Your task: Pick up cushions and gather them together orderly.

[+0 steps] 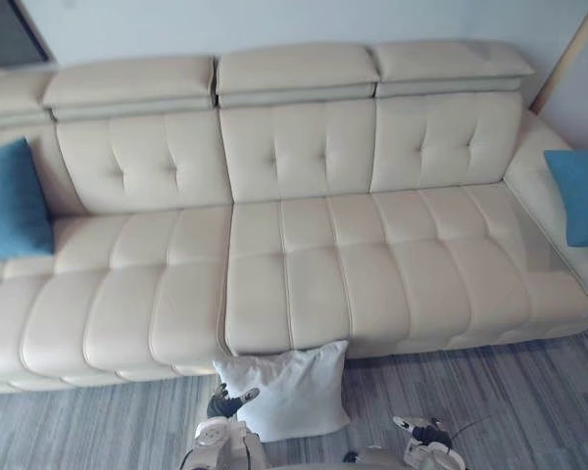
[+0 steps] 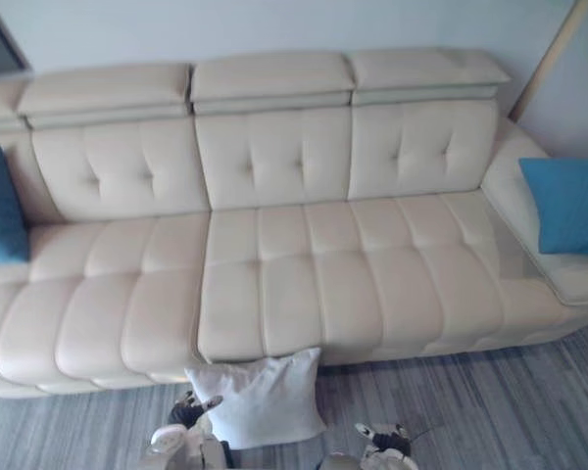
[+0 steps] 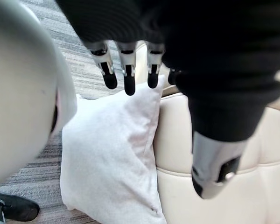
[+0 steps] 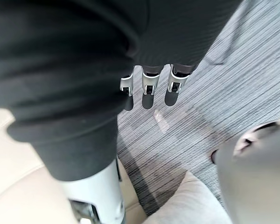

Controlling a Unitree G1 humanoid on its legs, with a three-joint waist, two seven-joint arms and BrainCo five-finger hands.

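Cushions number three, spread well apart. At the left end of the cream sofa [image 1: 304, 284], a blue cushion [image 1: 10, 201] stands on the seat and leans against the backrest. Further along, the left hand [image 1: 225, 401] hangs low over the striped grey floor [image 1: 510, 392], just beside the left edge of a white cushion [image 1: 286, 390]. Its own wrist view shows the fingers [image 3: 129, 70] straight and relaxed, holding nothing, with their dark tips close over an upper corner of the cushion; whether they touch the fabric cannot be told. The white cushion stands on the floor and leans against the sofa's front edge, roughly below the middle seat. To the right of it, the right hand [image 1: 418, 428] hangs over bare floor, apart from the cushion, its fingers [image 4: 149, 91] loosely extended and empty. At the sofa's right end, a second blue cushion [image 1: 580, 196] rests against the side section in the far right corner, clear of both hands.
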